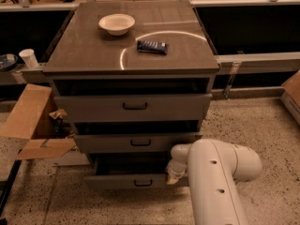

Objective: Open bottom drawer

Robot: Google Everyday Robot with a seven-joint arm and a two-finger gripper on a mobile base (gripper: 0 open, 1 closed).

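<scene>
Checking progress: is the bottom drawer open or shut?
Open: the bottom drawer juts beyond the middle drawer; claw at its right end.

Broad white arm (218, 182), smooth and rounded, with a matte shell tinted warm by the light. Fat cylindrical link, capped at the right by a domed joint. Small dark round holes dotted in a line along its face. Narrower white wrist segments stacked at the left, ringed where they join. Gripper (172, 176) at the wrist's end, by the right end of the bottom drawer (126, 182), showing only a pale cream tip.
</scene>
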